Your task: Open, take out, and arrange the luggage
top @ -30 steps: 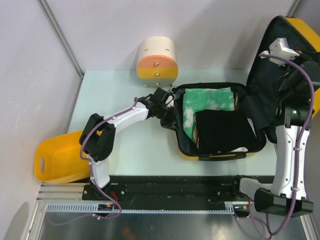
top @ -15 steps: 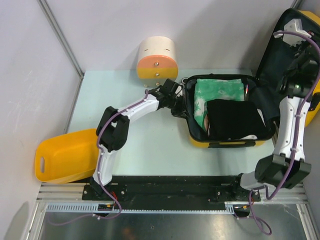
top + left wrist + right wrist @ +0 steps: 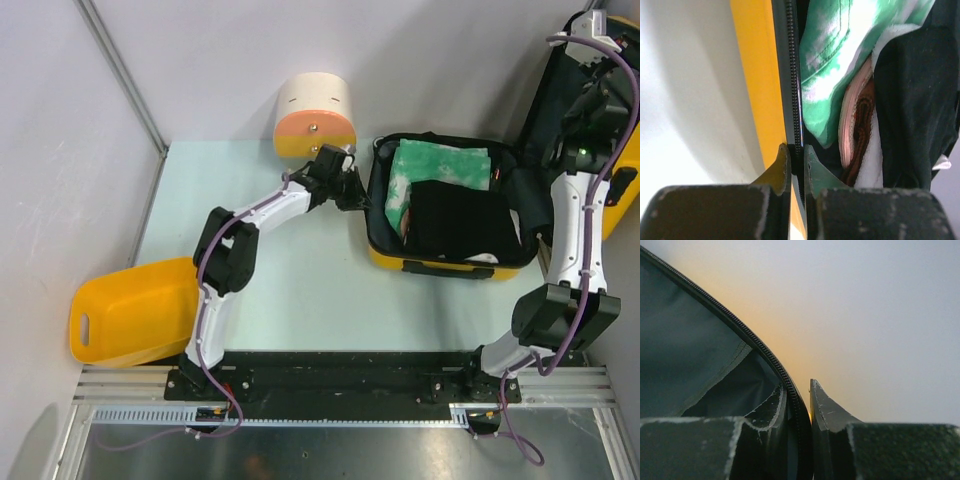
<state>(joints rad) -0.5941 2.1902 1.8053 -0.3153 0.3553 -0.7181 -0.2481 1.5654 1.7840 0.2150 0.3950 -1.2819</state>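
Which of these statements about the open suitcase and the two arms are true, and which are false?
1. The luggage lies open with clothes inside. True.
2. The left gripper is shut on the luggage's zipper rim. True.
3. The green cloth lies on the table outside the luggage. False: it is inside, beside the black cloth.
4. The right gripper hangs over the yellow tub. False: its fingers straddle the zipper edge of the raised lid.
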